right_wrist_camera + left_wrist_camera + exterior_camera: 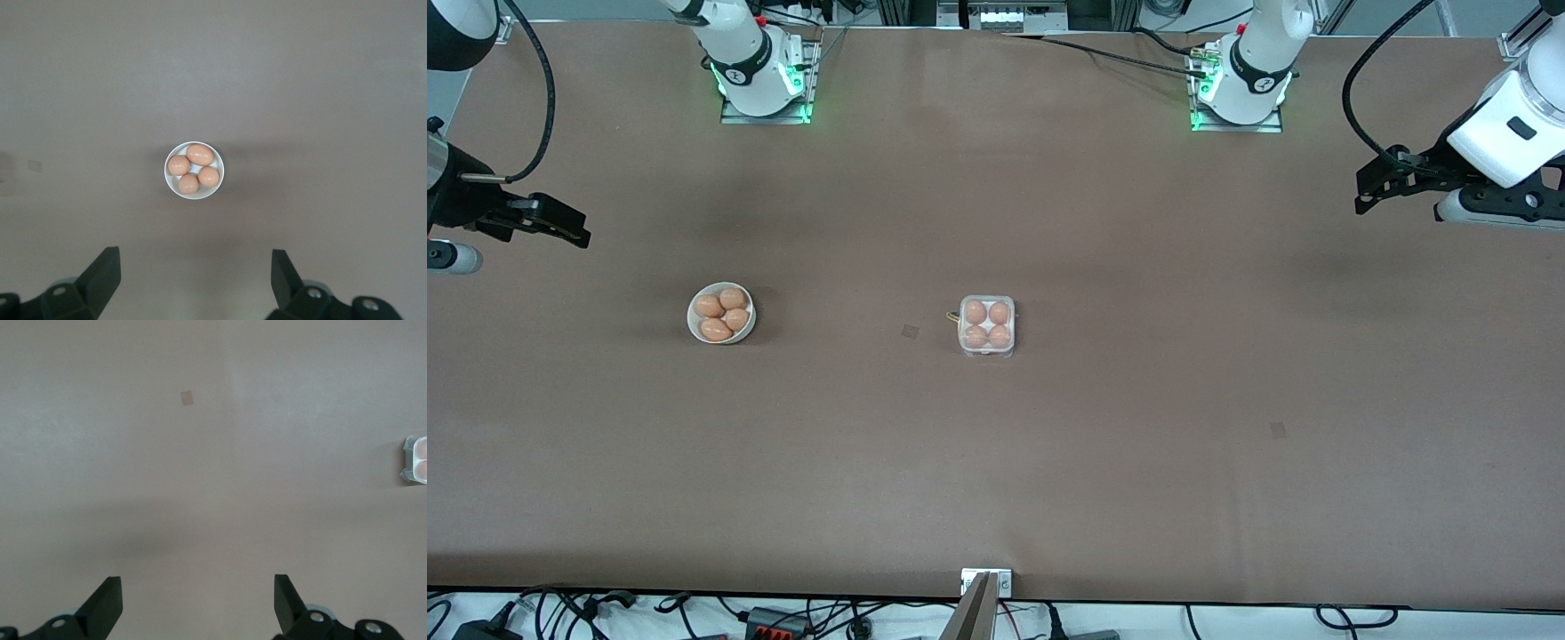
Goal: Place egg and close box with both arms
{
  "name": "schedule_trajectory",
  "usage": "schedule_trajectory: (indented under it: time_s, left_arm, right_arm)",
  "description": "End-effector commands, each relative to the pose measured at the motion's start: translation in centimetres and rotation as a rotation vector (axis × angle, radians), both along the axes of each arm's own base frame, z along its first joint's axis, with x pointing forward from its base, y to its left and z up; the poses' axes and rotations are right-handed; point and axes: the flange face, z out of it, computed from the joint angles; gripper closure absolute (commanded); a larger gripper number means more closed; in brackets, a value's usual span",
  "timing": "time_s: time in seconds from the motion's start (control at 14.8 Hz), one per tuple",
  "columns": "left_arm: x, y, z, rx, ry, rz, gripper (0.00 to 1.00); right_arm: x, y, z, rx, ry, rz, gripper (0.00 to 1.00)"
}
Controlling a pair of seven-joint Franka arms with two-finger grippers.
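Observation:
The box (986,352) is a small white carton in the middle of the table. Several tan eggs (976,312) fill its cells, and its clear lid looks folded down over them. One edge of the box shows in the left wrist view (407,445). My left gripper (1362,191) is open and empty, up in the air over the left arm's end of the table; it also shows in the left wrist view (198,600). My right gripper (584,228) is open and empty over the right arm's end of the table, high above the bowl in the right wrist view (195,277).
A round white bowl (691,313) with several more eggs stands toward the right arm's end, level with the box; it also shows in the right wrist view (167,175). Small tape marks (910,332) (1278,430) lie flat on the brown tabletop.

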Motion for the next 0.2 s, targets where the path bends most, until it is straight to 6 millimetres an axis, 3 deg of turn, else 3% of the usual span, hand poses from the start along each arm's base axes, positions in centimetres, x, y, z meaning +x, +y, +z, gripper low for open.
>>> schedule_trajectory:
  time_s: [0.0, 0.14]
  left_arm:
    - [-0.85, -0.04, 1.09, -0.011, 0.021, -0.006, 0.00]
    - [-1.04, -0.18, 1.07, -0.008, 0.032, -0.011, 0.00]
  right_arm:
    - [-0.15, -0.05, 0.11, 0.000, 0.000, 0.007, 0.00]
    - [-0.12, -0.12, 0.02, 0.001, 0.001, 0.007, 0.00]
